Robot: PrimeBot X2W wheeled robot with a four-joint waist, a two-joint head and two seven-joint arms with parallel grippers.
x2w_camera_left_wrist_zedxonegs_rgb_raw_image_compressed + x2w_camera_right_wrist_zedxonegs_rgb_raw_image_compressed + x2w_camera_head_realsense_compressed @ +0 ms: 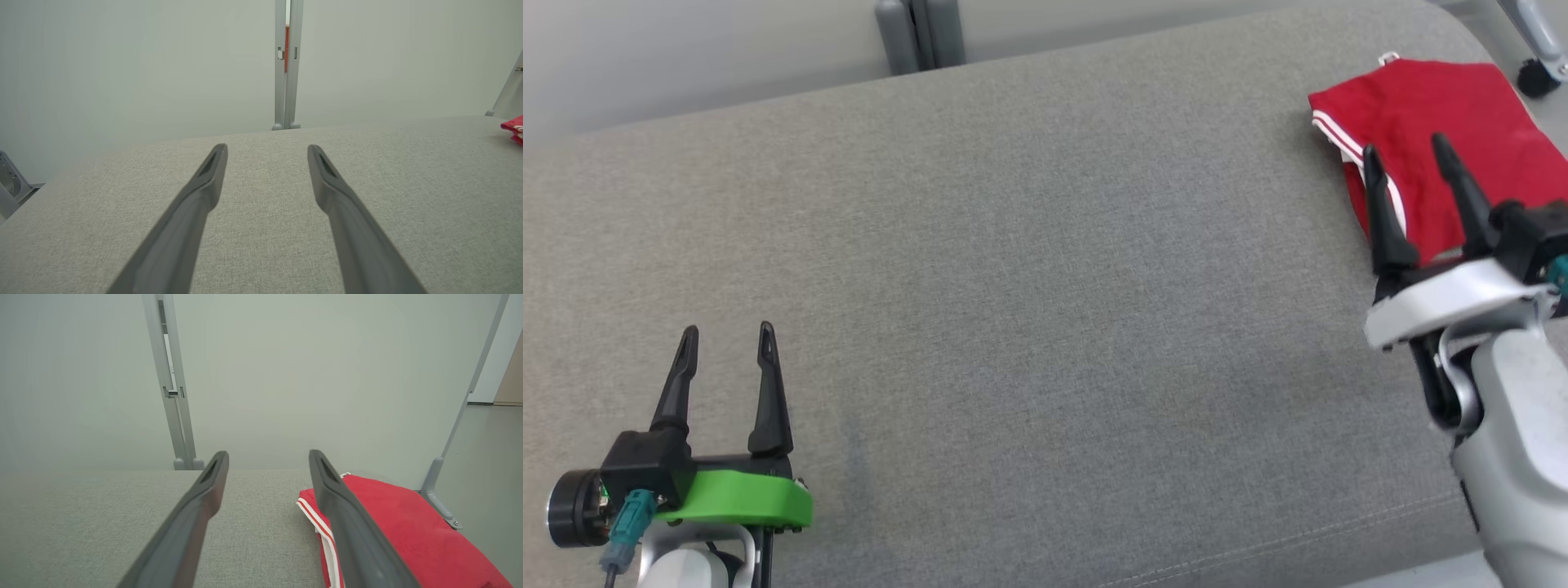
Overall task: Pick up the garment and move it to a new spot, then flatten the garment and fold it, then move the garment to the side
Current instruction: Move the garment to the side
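Red cloth with white trim: garment [1429,122] folded into a compact, roughly rectangular bundle; position in head view: far right of upholstered surface [1045,310], close to its back edge; twin white stripes along the left-hand fold; small white loop at the top edge; upper face smooth, faint creasing toward the right. Over the near-left part of the bundle, right gripper [1409,149]; fingers spread wide, nothing between them; contact with cloth not determinable from this angle. At lower left, left gripper [727,331]; fingers spread wide, nothing held; well apart from garment, above bare grey weave. Beyond the back edge, grey post [920,33]; past the top right corner, dark castor [1538,77].

Left wrist view: left gripper [267,148] wide apart and empty over upholstered surface [429,183]; sliver of garment [514,127] at the right edge, red with a white stripe, far off along the surface; grey post [288,65] behind.

Right wrist view: right gripper [268,454] wide apart and empty; garment [400,526] at lower right, flat on upholstered surface [81,522], partly behind the right-hand finger; two white stripes down its left border; white loop at the far corner; left-hand finger over bare weave beside the bundle; grey post [171,384] and angled frame leg [437,490] behind.
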